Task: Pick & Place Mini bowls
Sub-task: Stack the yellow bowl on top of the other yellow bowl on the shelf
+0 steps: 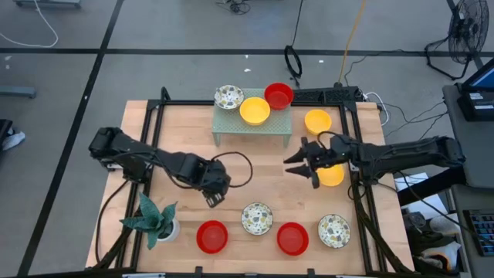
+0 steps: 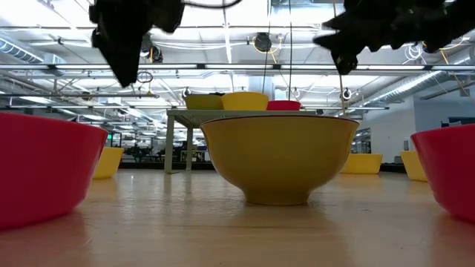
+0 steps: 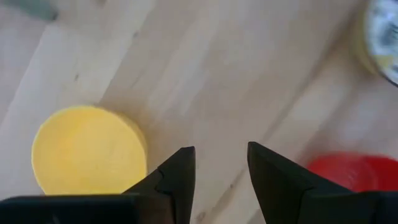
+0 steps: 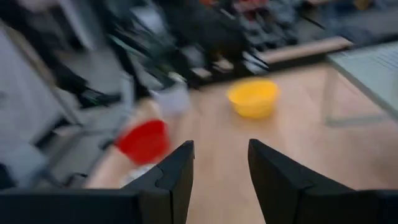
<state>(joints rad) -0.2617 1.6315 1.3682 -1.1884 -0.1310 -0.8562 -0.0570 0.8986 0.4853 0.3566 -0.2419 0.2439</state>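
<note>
Mini bowls stand in several spots. On the rack [image 1: 252, 126] sit a speckled bowl [image 1: 228, 96], a yellow bowl [image 1: 255, 110] and a red bowl [image 1: 279, 96]. Two yellow bowls [image 1: 317, 120] [image 1: 332, 177] stand on the table at the right. Near the near edge are two red bowls [image 1: 212, 236] [image 1: 292, 238] and two speckled ones [image 1: 257, 218] [image 1: 333, 230]. My left gripper [image 1: 213, 196] [image 3: 221, 168] is open above the table, with another yellow bowl [image 3: 87, 149] just beside its fingers; the arm hides that bowl in the high view. My right gripper [image 1: 297, 166] [image 4: 221, 165] is open and in the air, left of the nearer yellow bowl.
A potted plant [image 1: 158, 220] stands at the near left corner. The rack occupies the far middle of the table. Black frame rails [image 1: 158, 123] run along the table's left and right sides. Bare wood [image 1: 262, 174] lies between the two grippers.
</note>
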